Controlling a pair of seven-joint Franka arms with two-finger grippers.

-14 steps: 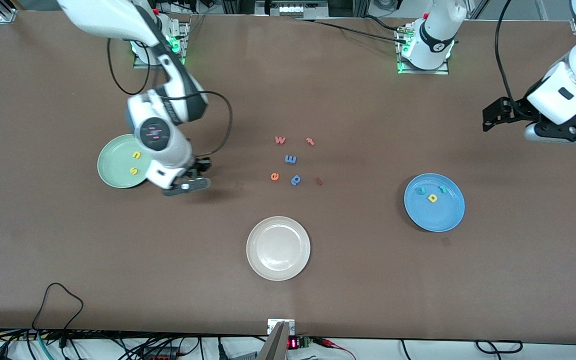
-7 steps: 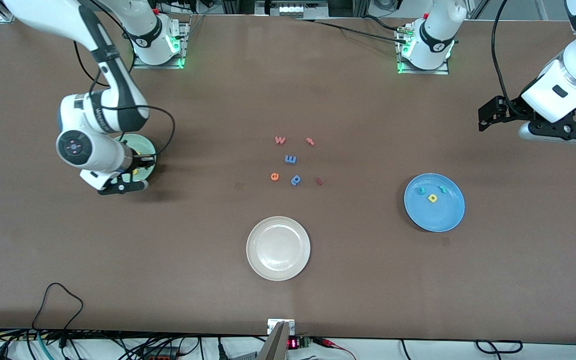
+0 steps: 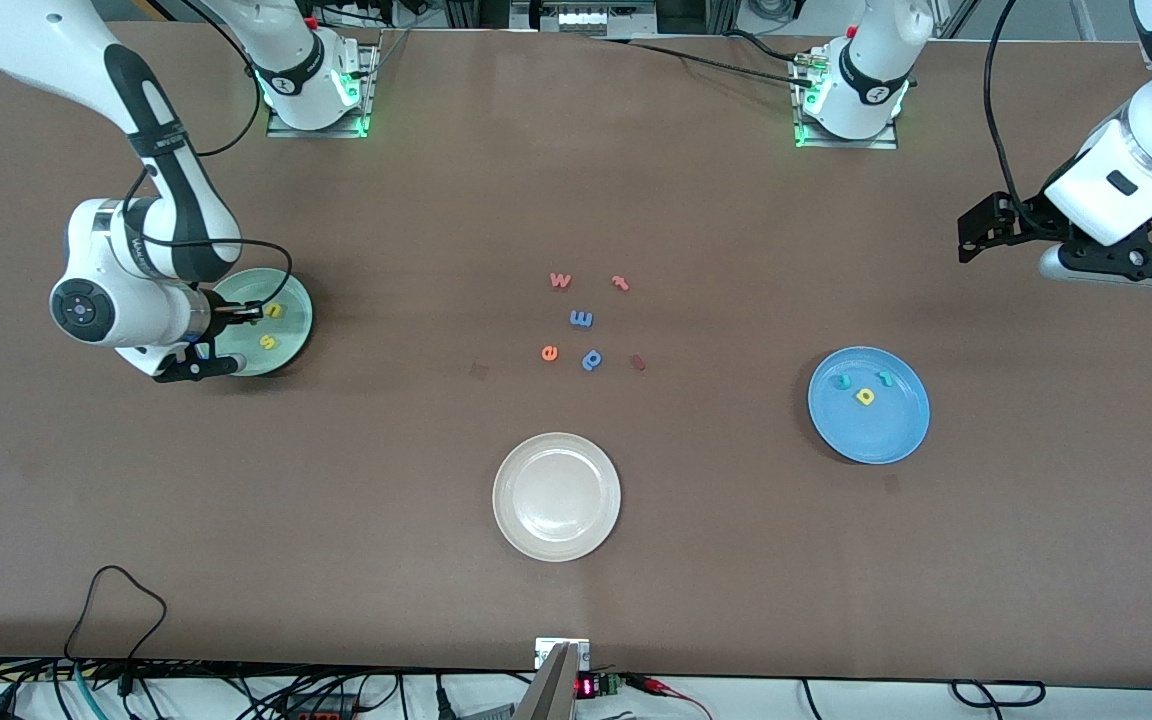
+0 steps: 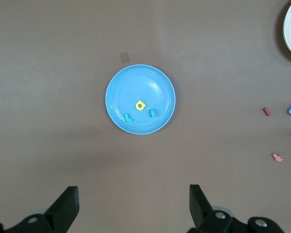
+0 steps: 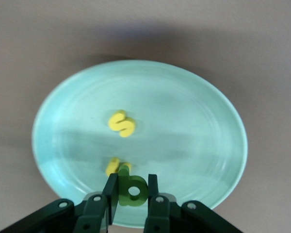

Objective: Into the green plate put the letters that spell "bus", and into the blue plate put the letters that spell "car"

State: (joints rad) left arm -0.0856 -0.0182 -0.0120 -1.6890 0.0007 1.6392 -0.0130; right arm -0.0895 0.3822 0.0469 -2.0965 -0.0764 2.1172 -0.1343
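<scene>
We're looking straight down our right gripper (image 5: pixel 132 194) here, and its fingers (image 5: pixel 110 191) are pinched on the dark green "b" (image 5: pixel 132 190), which sits upright between them. Right under it is the green plate (image 5: pixel 194 121), pale mint with a raised rim, on the brown table (image 5: pixel 39 39). Inside the plate we've got the yellow "s" (image 5: pixel 121 124) near the middle, and the yellow "u" (image 5: pixel 114 166) partly hidden by the "b".
</scene>
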